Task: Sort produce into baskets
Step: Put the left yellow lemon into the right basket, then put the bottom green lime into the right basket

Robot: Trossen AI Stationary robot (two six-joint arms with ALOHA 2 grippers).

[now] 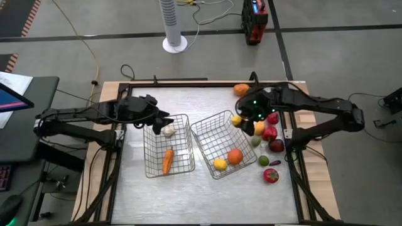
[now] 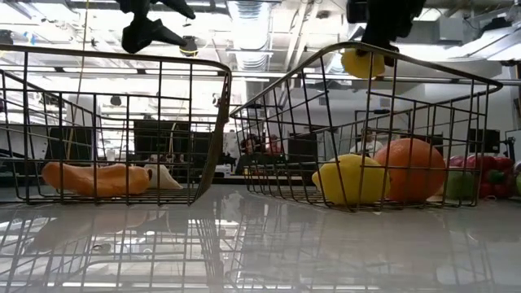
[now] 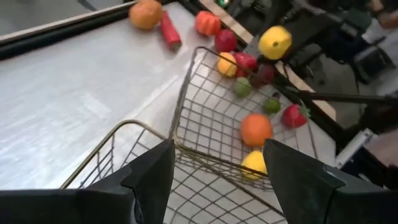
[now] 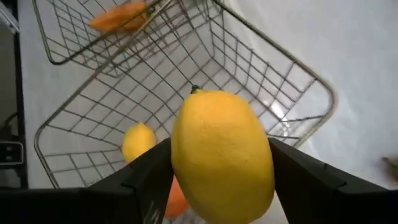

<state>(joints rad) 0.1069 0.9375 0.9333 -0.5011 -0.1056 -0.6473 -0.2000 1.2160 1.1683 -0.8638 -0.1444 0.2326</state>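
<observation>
Two wire baskets sit side by side on the pale table, their near corners almost touching. Over the far right edge of the right basket hangs the right gripper, its two dark fingers pressed against the sides of a yellow lemon; in the low view this fruit hangs just above the basket's top wire, clear of the floor of the basket. Below it, inside that basket, lie a second lemon and an orange, close together near the front right corner. The left basket holds an orange carrot lying lengthwise and a whitish bulb near its far edge. The left gripper hovers above the far left side of the left basket with its fingers spread apart and nothing between them. More produce lies loose on the table to the right of the right basket: a cluster of red pieces with a green one beside them, a small green piece nearer the front, and a red strawberry nearest the front edge. An orange fruit rests at the table's far edge behind the right arm. A white fan column stands on the floor beyond the table.
</observation>
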